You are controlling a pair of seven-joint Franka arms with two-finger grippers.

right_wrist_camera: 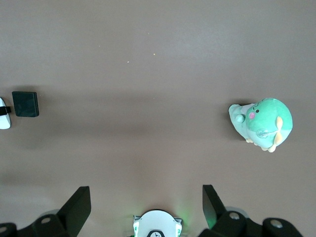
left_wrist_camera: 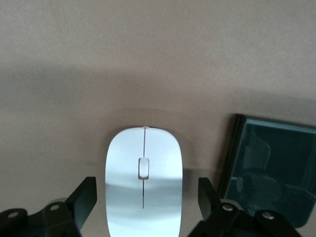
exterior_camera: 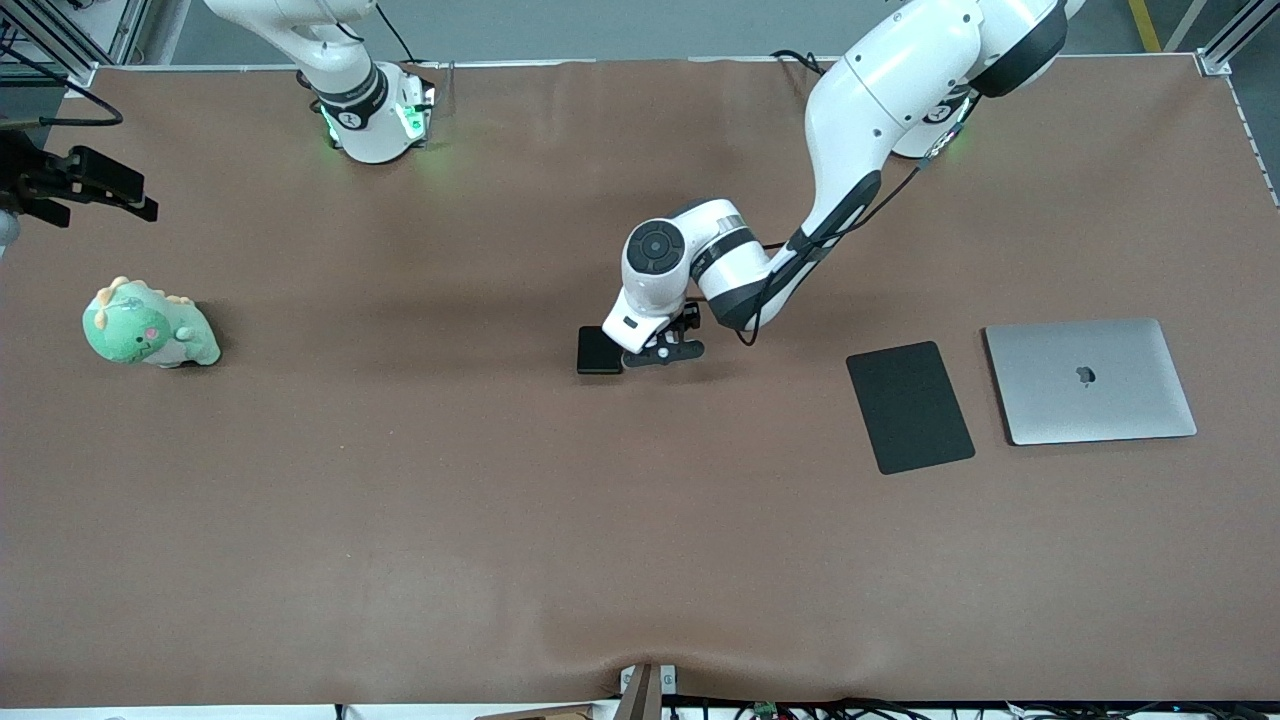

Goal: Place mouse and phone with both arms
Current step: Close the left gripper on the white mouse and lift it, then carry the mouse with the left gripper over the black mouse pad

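**Left claw straddling mouse, not yet closed**

Mouse (left_wrist_camera: pixel 143 182) lies on the bench (exterior_camera: pixel 400 500) mid-table, touching nothing, just beside the phone (exterior_camera: pixel 598 350) on the side toward the left arm's end. Judged light, rigid, glossy shell: likely slippery, so grip the long flanks at mid-body. Left claw (left_wrist_camera: pixel 146 200) is low over it, fingers (left_wrist_camera: pixel 85 197) spread to either side with gaps showing. Left arm reaches in, wrist pointing down. Right claw (right_wrist_camera: pixel 145 202) waits spread wide, high above its own base.

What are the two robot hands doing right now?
Left gripper: open, jaws on either side of the mouse, not yet closed on it.
Right gripper: open, holding nothing, up above the table.
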